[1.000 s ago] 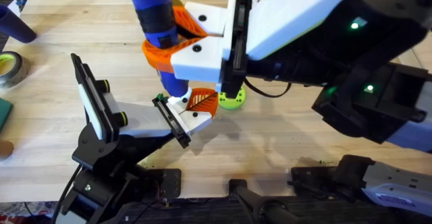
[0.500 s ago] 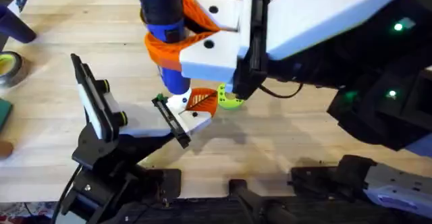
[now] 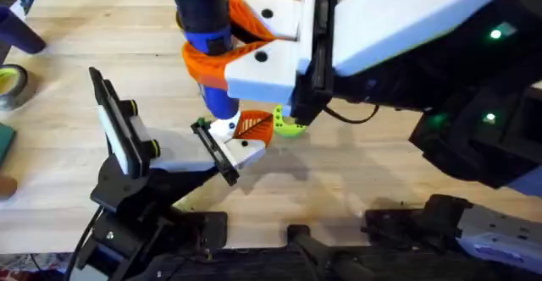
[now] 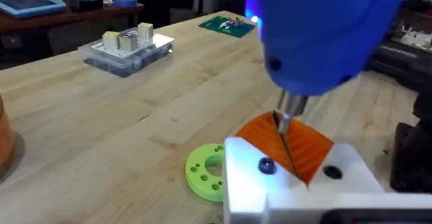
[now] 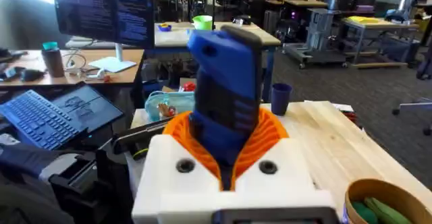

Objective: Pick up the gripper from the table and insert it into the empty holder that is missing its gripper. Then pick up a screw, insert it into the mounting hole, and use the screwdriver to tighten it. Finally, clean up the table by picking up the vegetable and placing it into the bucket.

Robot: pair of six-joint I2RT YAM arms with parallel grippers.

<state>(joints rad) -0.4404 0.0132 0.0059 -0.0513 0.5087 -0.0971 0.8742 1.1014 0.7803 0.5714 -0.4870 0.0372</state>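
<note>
Since a second ago we see the right arm has shifted right and risen closer under the overhead camera, and over the last half second it has held nearly still. Our right gripper, white with orange ribbed pads, is clamped on the thick bright-blue cylindrical screwdriver around its black band, holding it upright with the tip pointing down. That thin metal tip touches the small white wedge-shaped gripper piece with the orange ribbed face, which sits in the narrow black holder bracket at the end of the white arm on the black stand, left of the table's middle and near the front edge. Just right of the piece lies a lime-green round ring on the pale wooden table. From the right wrist, a round cup's rim shows with the dark-green toy vegetable inside it. The left gripper is closed.
</note>
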